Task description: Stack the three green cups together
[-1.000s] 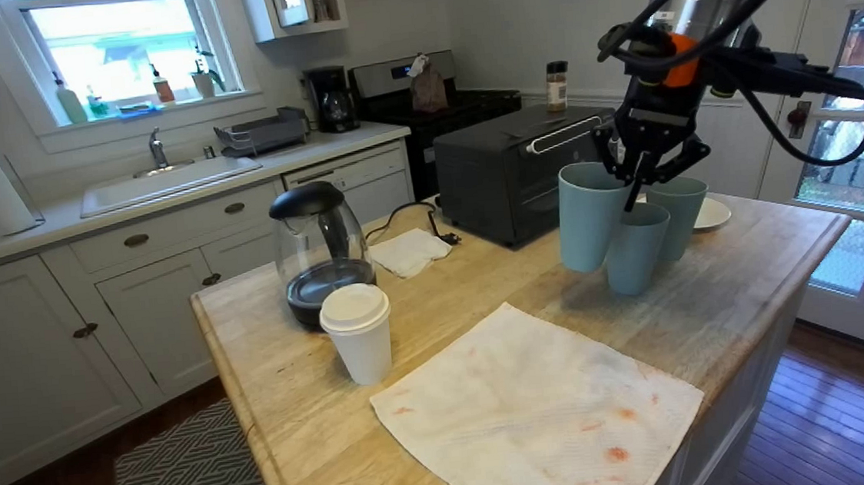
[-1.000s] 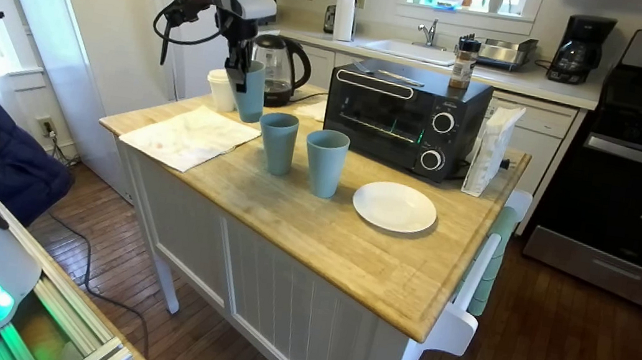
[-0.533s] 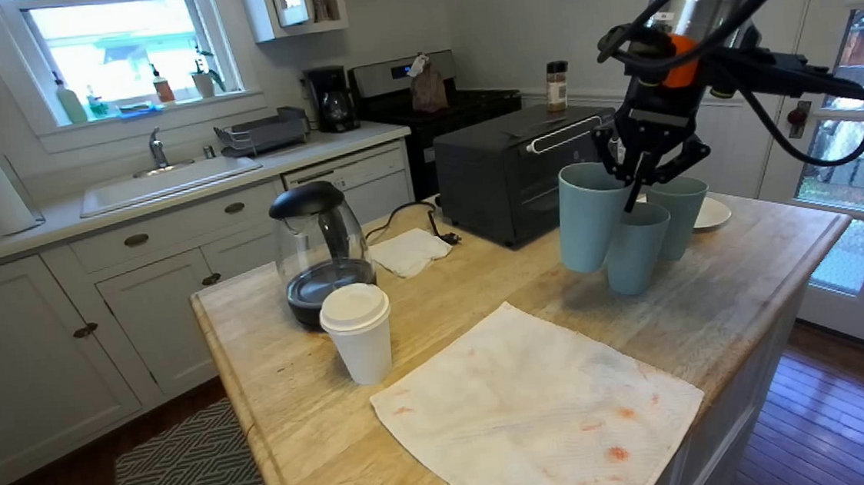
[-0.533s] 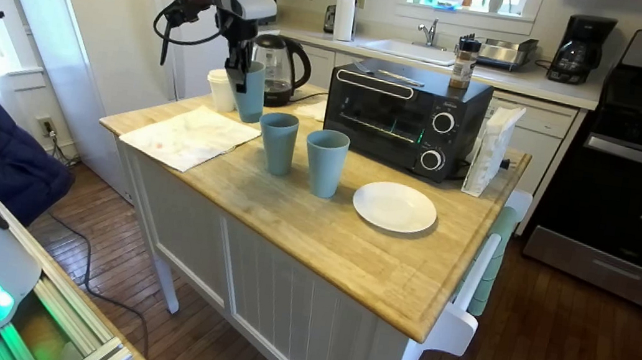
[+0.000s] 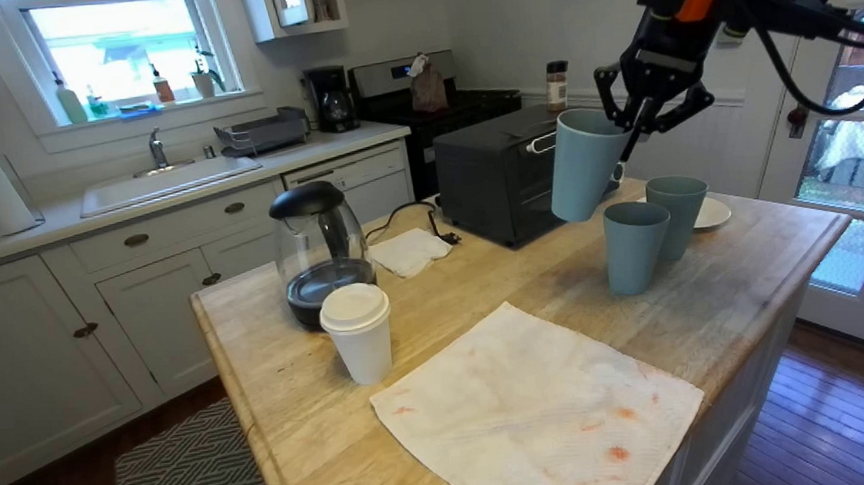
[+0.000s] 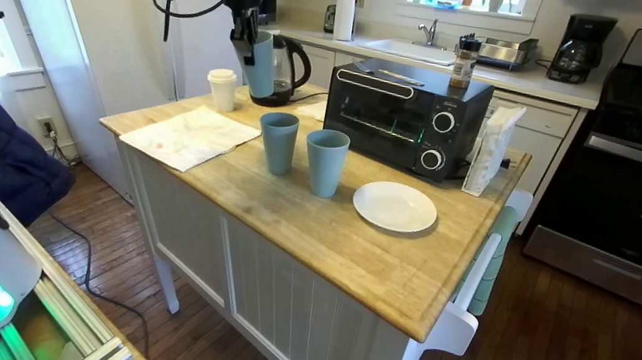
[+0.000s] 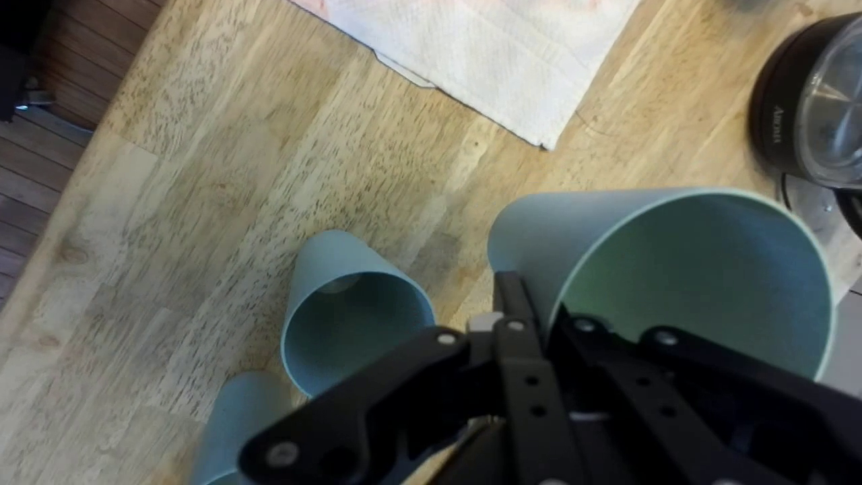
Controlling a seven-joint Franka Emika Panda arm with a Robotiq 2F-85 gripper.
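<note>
Because the held green cup (image 5: 586,169) was gripped at only one place of its rim, a turning of it in the claw (image 7: 539,300) had to be feared. Its base was pointed between six and seven o'clock in an exterior view, so a tilt was noticed, and if it should be lowered in this posture, the rim of the nearer standing cup (image 5: 638,249) could be struck. That cup could then be tipped over, or be pushed against the farther standing cup (image 5: 681,211), as the two were placed near each other. Jamming at a slant was also considered possible, if the base should be let in off the centre.

The claw was clamped on the held green cup's wall: one finger was seen outside, the other inside. In the wrist view, this cup was found between two and three o'clock from the claw. The nearer standing cup was seen at nine o'clock and the farther standing cup at about eight, each partly covered by the claw. Both were set upright on the wooden worktop (image 5: 452,302), not nested.
</note>
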